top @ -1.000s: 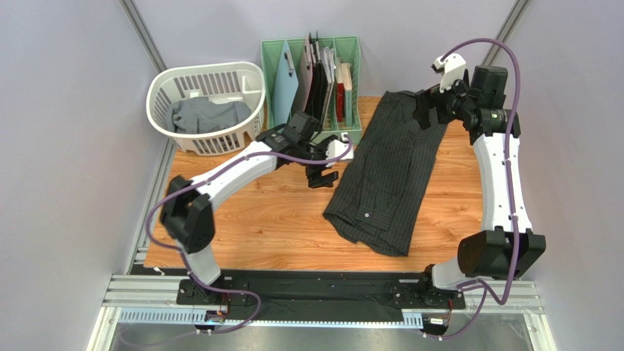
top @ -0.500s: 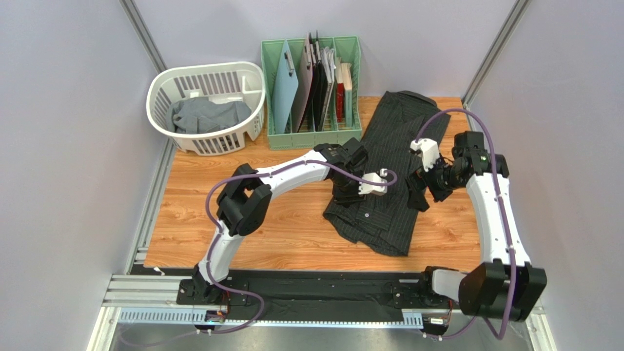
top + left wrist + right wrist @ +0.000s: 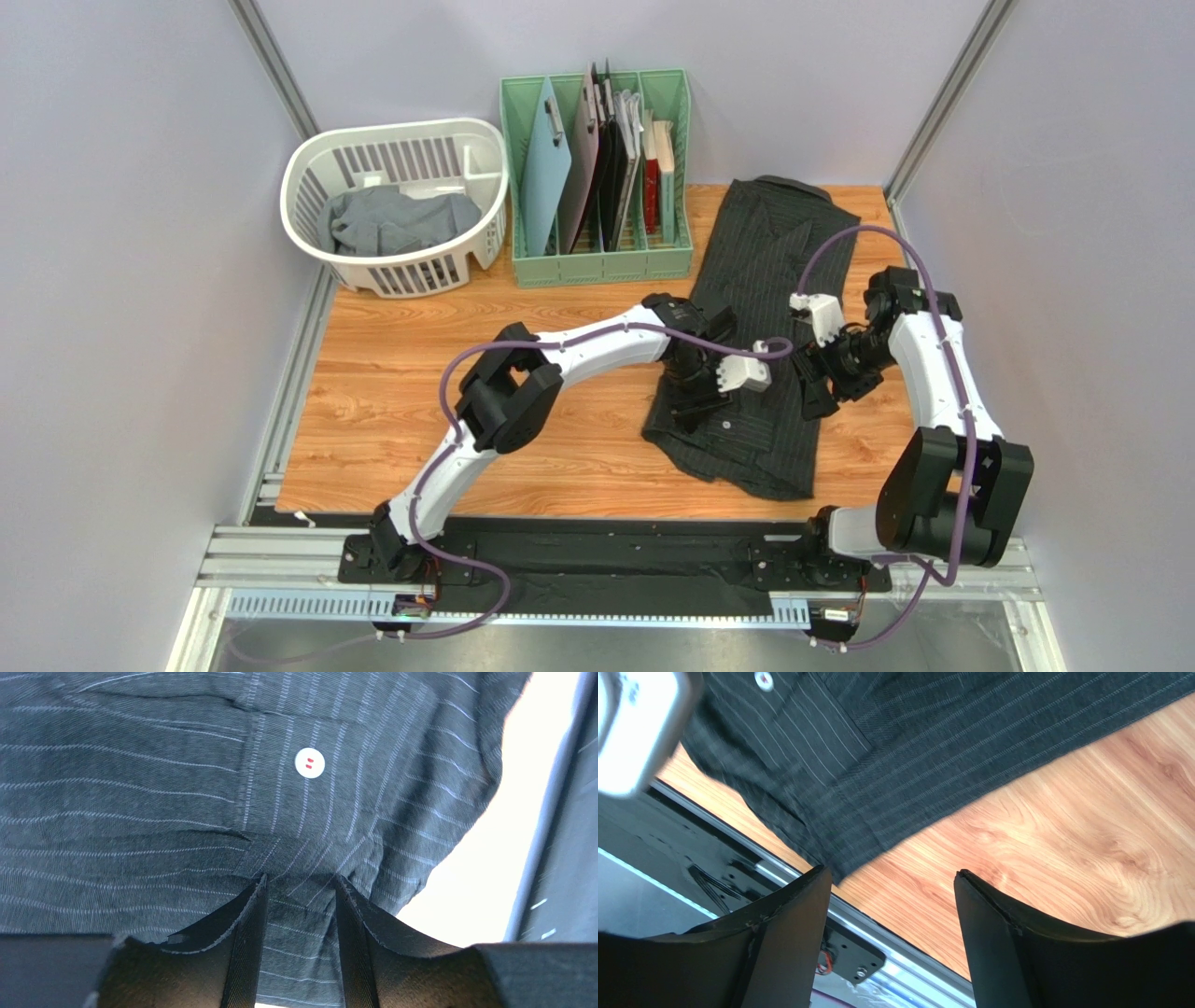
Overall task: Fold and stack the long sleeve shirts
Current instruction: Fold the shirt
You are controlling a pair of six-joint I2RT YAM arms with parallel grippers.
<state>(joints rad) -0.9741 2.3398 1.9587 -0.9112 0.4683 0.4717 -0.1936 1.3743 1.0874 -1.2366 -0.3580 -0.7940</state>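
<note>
The black pinstripe shirt (image 3: 765,259) lies lengthwise on the wooden table, collar at the back and hem near the front edge. My left gripper (image 3: 699,398) is down on its lower left part. In the left wrist view the fingers (image 3: 247,938) are parted over the shirt (image 3: 140,777) just below a white button (image 3: 309,763). My right gripper (image 3: 814,395) hovers at the shirt's lower right edge, open and empty; bare wood shows between its fingers (image 3: 801,945) beside the shirt's corner (image 3: 934,749). The grey shirt (image 3: 400,220) lies crumpled in the basket.
A white laundry basket (image 3: 302,175) stands at the back left. A green rack (image 3: 603,262) with boards and folders stands at the back centre, beside the shirt's collar. The table's front edge and metal rail (image 3: 892,931) lie just beyond the right gripper.
The right gripper has come from the back of the table and the left from its middle down to the shirt's lower part. The shirt's lower end has shifted a little to the right with the left gripper.
</note>
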